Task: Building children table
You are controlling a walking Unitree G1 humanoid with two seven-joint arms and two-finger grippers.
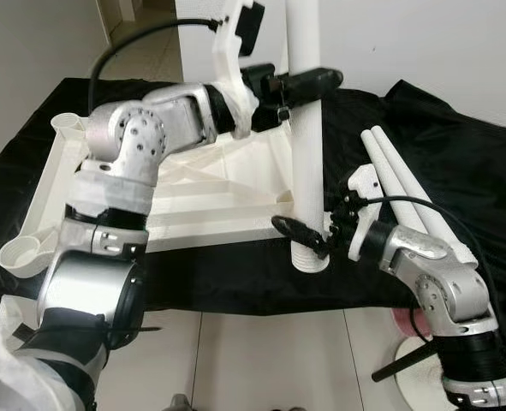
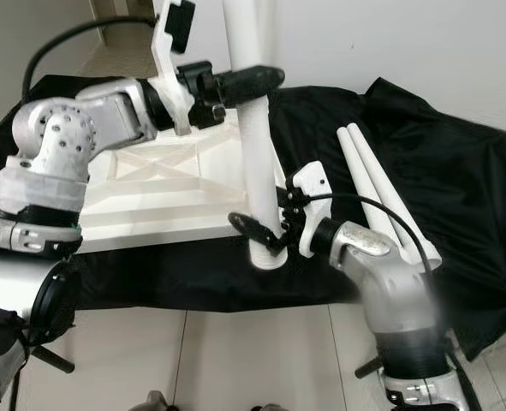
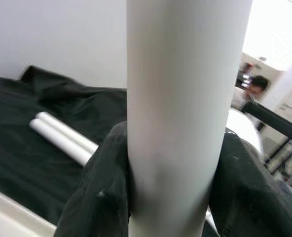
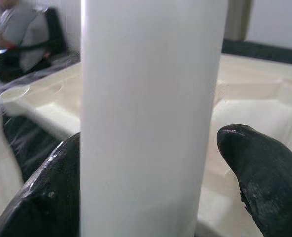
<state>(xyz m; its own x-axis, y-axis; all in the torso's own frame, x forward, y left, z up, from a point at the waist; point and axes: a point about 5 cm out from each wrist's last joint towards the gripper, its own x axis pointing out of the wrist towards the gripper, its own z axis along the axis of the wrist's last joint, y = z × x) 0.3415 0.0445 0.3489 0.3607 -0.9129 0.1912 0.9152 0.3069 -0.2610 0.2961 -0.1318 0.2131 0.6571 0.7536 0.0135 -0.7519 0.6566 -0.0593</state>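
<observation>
A white children's table top (image 1: 193, 205) lies upside down on a black cloth. One white leg (image 1: 306, 154) is held upright in the air at its near right corner. My left gripper (image 1: 308, 84) is shut on this leg high up, with its black fingers (image 3: 96, 197) on both sides of the tube. My right gripper (image 1: 314, 233) is open around the same leg (image 4: 146, 118) low down, just above its lower end, and its fingers (image 4: 264, 173) flank the tube. Two spare white legs (image 1: 398, 180) lie side by side on the cloth to the right.
The black cloth (image 1: 458, 154) covers the low platform, and its front edge drops to a pale tiled floor (image 1: 261, 360). Open leg sockets (image 1: 26, 253) sit at the top's left corners. A wall rises behind. A person (image 3: 257, 86) is far off in the left wrist view.
</observation>
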